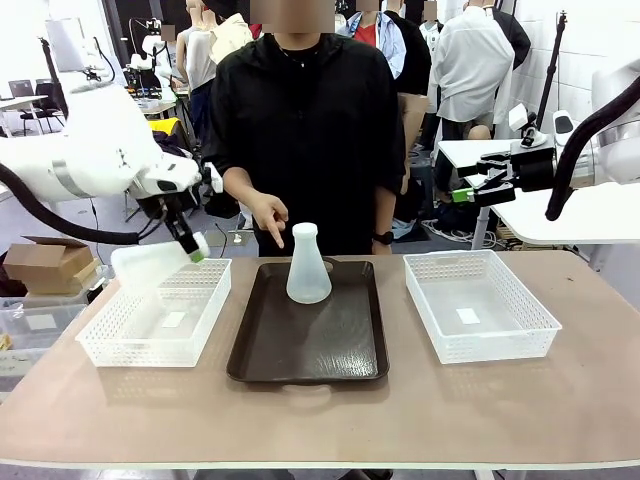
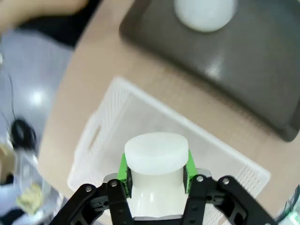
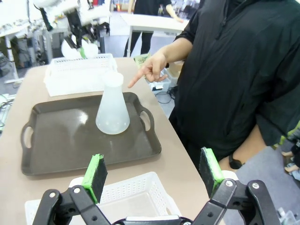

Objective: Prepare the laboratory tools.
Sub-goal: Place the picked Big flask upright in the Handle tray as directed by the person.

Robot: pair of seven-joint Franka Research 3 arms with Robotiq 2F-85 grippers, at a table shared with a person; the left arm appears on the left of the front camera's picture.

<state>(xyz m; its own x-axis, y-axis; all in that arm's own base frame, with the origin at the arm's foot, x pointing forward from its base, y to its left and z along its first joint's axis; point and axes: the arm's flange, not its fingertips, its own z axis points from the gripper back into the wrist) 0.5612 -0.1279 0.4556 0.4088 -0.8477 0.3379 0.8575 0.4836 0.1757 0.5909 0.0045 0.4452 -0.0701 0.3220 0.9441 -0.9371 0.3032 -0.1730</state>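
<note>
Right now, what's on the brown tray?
One frosted flask stands upright on the tray, toward its far edge; the rest is bare. The tray surface under the flask's base is covered. The other flask is held in the left gripper above the left basket.

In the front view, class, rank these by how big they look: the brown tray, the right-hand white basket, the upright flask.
1. Brown tray and right-hand white basket: similar, too close to rank.
2. Upright flask: clearly smallest.
</note>
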